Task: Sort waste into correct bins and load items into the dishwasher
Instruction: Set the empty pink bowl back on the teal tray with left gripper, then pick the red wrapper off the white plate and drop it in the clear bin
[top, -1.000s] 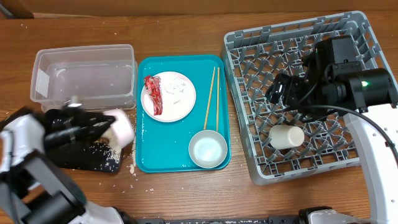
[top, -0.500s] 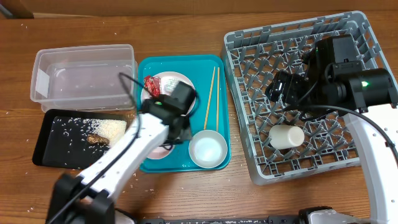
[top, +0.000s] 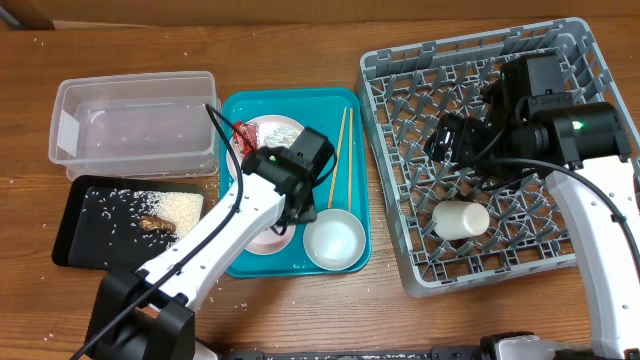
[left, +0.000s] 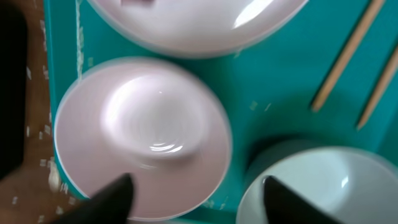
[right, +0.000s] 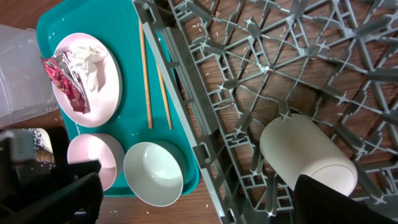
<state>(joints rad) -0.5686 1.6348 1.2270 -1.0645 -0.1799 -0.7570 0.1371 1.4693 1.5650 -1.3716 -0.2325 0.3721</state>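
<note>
Overhead: left gripper (top: 290, 212) hangs over the pinkish bowl (top: 268, 238) at the front-left of the teal serving tray (top: 290, 105). The arm hides most of that bowl and part of the plate (top: 278, 130). The white bowl (top: 334, 240) sits just beside it. Rice (top: 172, 205) and a brownish lump (top: 155, 222) lie in the black tray (top: 75, 235), so I'd say that's the food bin. The clear tub (top: 135, 125) holds only specks and is probably for wrapper and paper. The cup (top: 461, 219) lies on its side in the dish rack (top: 400, 255), with the right arm (top: 560, 135) above it.

Left wrist: fingertips (left: 112, 196) spread, nothing between them. They straddle the pinkish bowl's near edge without touching, having just set the bowl down and let go. This view shows the bowl empty, which overhead can't. It's blurred, but I can tell the bowl is upright.

Right wrist: right gripper (right: 199, 205) spread wide and empty, cup lying free among the pegs. Only here is the plate unblocked, carrying the red wrapper (right: 65, 84) and white paper scrap (right: 87, 62). The chopsticks (right: 148, 74) lie on the tray along the rack wall.
</note>
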